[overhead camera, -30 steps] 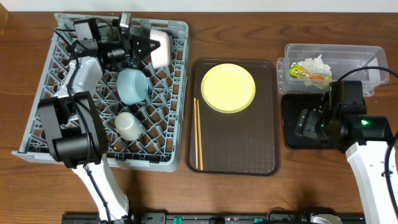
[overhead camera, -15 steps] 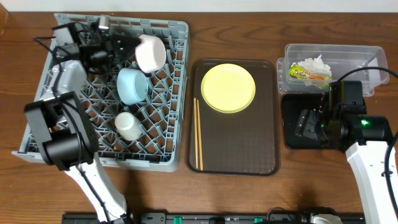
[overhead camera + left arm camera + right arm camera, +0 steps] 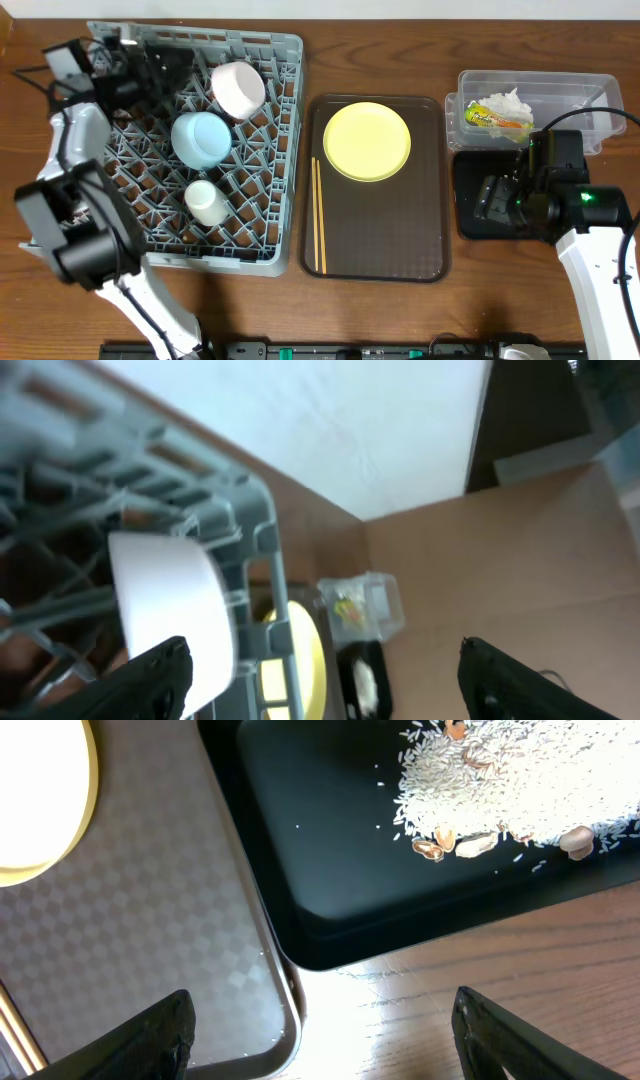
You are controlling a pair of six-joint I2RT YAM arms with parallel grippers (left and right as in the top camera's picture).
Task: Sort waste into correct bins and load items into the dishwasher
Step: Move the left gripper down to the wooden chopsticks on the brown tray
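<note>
The grey dishwasher rack (image 3: 285, 150) holds the white bowl (image 3: 238, 88), the light-blue bowl (image 3: 198, 138) and the small white cup (image 3: 205, 200). My left gripper (image 3: 172, 70) stands open at the rack's back left, just left of the white bowl (image 3: 170, 600), with nothing between its fingers. The yellow plate (image 3: 367, 141) and the chopsticks (image 3: 319, 215) lie on the brown tray (image 3: 400, 240). The clear tub (image 3: 560, 90) holds the wrapper (image 3: 497, 118) and the tissue (image 3: 507, 100). My right gripper (image 3: 495, 198) hangs open and empty over the black tray (image 3: 330, 870), which holds the crumbs (image 3: 500, 790).
The rack's wall (image 3: 250, 530) is close in front of my left gripper (image 3: 325, 680). The brown tray's rim (image 3: 285, 1010) nearly touches the black tray under my right gripper (image 3: 325, 1045). Bare wooden table (image 3: 520, 290) lies in front of the bins.
My left gripper has opened, let go of the white bowl and drawn back to the left. The white bowl now rests in the rack. The blue bowl has shifted slightly left. The right arm is still.
</note>
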